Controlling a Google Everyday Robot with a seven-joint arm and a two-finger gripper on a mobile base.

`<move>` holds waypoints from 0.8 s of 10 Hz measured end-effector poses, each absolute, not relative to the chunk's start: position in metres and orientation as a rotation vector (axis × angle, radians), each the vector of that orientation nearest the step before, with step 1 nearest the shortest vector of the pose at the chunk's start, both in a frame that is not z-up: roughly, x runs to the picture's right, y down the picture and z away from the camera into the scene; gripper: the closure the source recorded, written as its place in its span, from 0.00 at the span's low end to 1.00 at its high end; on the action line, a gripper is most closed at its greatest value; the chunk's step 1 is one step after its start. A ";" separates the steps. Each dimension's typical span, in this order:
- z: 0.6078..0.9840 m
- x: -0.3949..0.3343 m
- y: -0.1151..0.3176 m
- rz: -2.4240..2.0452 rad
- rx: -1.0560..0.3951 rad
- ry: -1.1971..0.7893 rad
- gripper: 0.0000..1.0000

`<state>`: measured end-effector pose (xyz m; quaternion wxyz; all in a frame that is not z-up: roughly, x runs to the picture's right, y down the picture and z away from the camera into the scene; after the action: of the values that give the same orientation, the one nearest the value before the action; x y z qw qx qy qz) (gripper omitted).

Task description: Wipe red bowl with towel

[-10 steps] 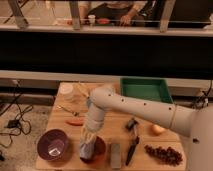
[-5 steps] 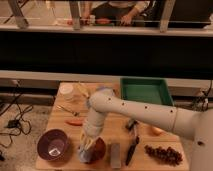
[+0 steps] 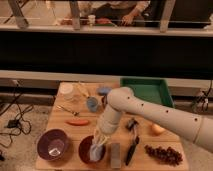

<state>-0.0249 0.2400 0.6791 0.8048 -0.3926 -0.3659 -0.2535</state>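
The red bowl (image 3: 86, 147) sits on the wooden table (image 3: 65, 116) near its front edge, left of centre. My gripper (image 3: 100, 137) points down over the bowl's right side and is shut on a pale grey towel (image 3: 96, 151). The towel hangs down into the bowl and covers part of its inside. My white arm (image 3: 145, 112) reaches in from the right.
A purple bowl (image 3: 52, 144) stands left of the red bowl. A grey block (image 3: 115, 154) and a black brush (image 3: 132, 148) lie just to its right. Grapes (image 3: 162, 154), an orange fruit (image 3: 157, 129), a green tray (image 3: 148, 90), a carrot (image 3: 78, 122) and blue items (image 3: 93, 104) are also on the table.
My gripper with the towel has shifted slightly to the right inside the red bowl. The bowl and the other things have stayed in place.
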 end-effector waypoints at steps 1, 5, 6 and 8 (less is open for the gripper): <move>0.682 -0.025 0.237 -0.540 -0.837 -0.781 0.98; 0.692 -0.051 0.237 -0.557 -0.836 -0.787 0.98; 0.693 -0.058 0.237 -0.562 -0.836 -0.787 0.98; 0.695 -0.087 0.240 -0.597 -0.837 -0.795 0.98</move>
<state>-0.0873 0.2399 0.6948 0.7963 -0.3897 -0.3699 -0.2778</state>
